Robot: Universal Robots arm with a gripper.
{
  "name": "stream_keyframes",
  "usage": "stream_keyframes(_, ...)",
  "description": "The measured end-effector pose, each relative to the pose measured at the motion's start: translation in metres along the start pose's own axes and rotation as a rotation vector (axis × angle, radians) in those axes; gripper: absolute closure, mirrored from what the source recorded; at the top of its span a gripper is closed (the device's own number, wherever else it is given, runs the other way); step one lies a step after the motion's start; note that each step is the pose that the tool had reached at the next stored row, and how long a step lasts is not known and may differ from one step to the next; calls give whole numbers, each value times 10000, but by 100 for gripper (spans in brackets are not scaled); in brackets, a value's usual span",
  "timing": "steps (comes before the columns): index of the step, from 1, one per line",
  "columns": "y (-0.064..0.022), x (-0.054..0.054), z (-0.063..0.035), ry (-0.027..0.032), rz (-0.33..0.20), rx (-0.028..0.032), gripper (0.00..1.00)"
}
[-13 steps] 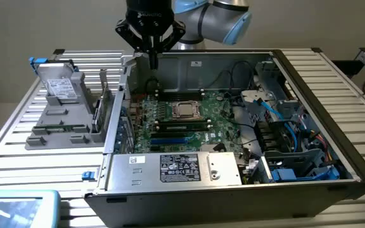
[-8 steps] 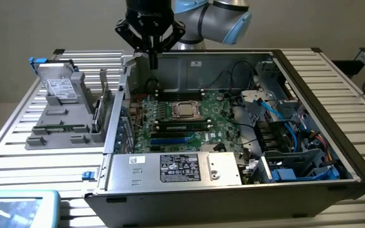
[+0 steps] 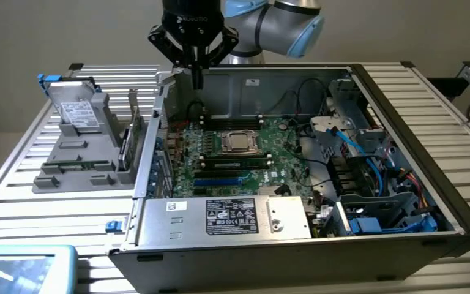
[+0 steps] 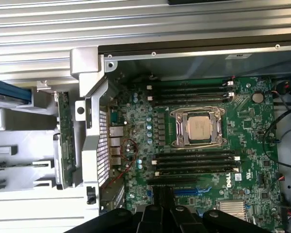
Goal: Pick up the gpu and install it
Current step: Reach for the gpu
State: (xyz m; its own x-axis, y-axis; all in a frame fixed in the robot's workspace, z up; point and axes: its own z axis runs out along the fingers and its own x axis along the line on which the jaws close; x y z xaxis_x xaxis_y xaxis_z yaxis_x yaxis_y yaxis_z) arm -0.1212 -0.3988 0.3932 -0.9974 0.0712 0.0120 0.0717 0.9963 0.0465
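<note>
Robot gripper point(image 3: 195, 66) closed tight on nothing, no card hanging from its fingertips. Below the gripper lies the open computer case point(image 3: 398, 122) with its green motherboard point(image 3: 243, 153); a grey parts holder point(image 3: 71, 159) sits off to one side

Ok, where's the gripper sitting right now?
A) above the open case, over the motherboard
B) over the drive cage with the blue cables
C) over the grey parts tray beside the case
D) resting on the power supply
A: in the exterior view the gripper hangs above the far end of the open case, and the wrist view looks straight down on the motherboard.
</note>
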Motion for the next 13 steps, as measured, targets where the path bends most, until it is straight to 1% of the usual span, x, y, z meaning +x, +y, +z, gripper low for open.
stream_keyframes(2,-1,15,0,-33,1,-2,88)
stream_keyframes(5,-8,106,1,-60,-1,-5,88)
stream_keyframes(13,-33,450,7,-105,-2,-8,88)
